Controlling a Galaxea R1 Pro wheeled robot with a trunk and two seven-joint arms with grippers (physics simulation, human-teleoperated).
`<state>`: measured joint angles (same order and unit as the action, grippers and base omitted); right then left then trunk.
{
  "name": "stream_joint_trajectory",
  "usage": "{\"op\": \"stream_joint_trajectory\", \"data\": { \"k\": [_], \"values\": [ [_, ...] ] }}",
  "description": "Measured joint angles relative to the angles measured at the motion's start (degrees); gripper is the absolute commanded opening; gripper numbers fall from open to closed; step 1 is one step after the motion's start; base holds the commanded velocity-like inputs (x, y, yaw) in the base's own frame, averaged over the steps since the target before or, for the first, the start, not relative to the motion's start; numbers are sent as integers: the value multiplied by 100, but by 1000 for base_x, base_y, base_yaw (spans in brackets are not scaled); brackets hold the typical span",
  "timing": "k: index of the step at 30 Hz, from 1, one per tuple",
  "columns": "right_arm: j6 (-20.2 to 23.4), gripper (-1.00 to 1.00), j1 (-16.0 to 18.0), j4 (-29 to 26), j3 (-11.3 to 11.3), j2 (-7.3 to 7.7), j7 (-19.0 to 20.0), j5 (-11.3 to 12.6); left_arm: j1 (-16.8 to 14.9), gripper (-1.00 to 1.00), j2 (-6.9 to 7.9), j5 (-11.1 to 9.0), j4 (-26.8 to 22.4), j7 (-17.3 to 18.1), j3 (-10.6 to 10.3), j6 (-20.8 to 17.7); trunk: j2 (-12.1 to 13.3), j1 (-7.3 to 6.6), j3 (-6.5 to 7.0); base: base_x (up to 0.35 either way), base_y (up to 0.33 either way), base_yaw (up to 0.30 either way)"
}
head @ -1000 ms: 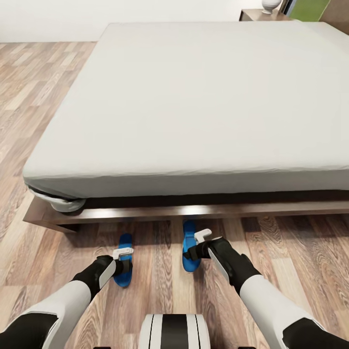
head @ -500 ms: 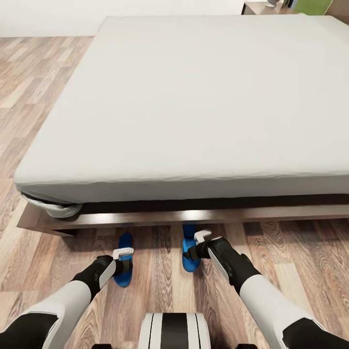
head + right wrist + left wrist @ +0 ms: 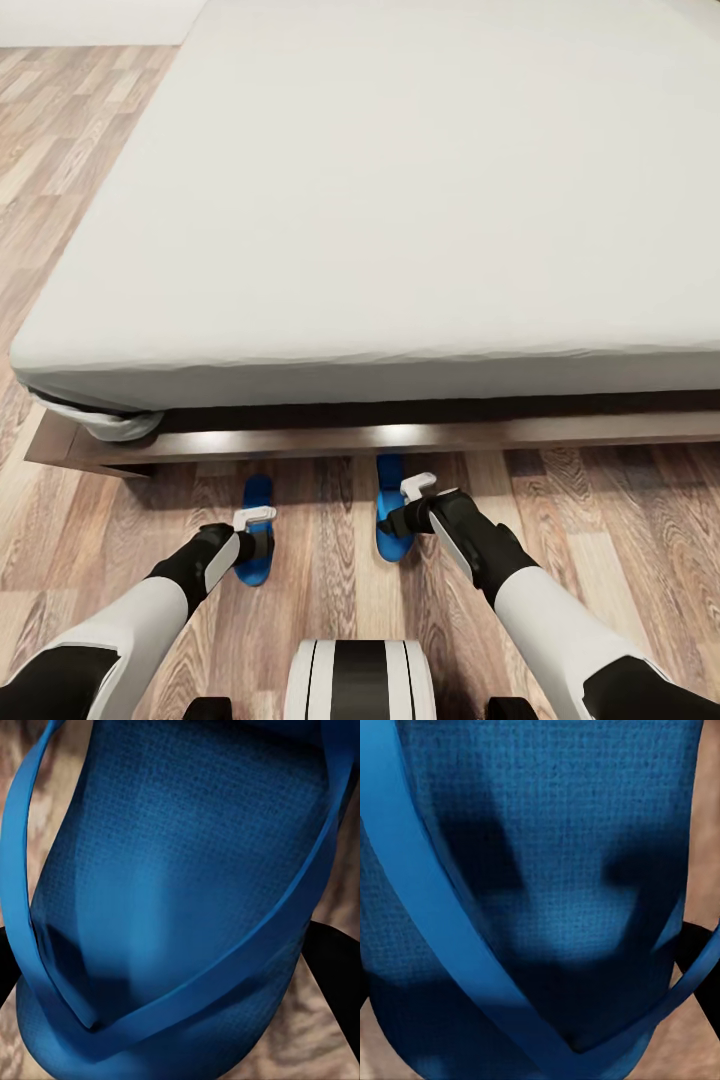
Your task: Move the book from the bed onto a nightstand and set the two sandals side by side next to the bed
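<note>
The left gripper (image 3: 258, 530) sits low over the left sandal (image 3: 256, 545), and the right gripper (image 3: 405, 505) sits over the right sandal (image 3: 392, 520). Each wrist camera looks straight onto blue woven sole and straps (image 3: 472, 967), the other sandal's sole (image 3: 180, 892) likewise, with dark finger edges (image 3: 334, 975) at the sides. Each gripper is closed on its sandal. Both sandals are held off the wood floor (image 3: 620, 510) just beside the bed (image 3: 400, 220), near its dark frame (image 3: 450, 435), parallel and apart.
</note>
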<state>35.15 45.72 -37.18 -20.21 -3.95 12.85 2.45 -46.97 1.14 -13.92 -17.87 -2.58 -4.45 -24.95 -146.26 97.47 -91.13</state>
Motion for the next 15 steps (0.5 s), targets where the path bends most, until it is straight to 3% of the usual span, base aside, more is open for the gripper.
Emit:
{"op": "stream_joint_trajectory", "data": {
  "k": [1,15],
  "values": [
    [0,-100,2,0,0,0,0,0,0,100,0,0,3,-2,0,0,0,0,0,0,0,0],
    [0,-100,5,-3,0,0,0,0,3,100,1,40,108,3,-3,-1,1,1,0,0,0,0]
  ]
}}
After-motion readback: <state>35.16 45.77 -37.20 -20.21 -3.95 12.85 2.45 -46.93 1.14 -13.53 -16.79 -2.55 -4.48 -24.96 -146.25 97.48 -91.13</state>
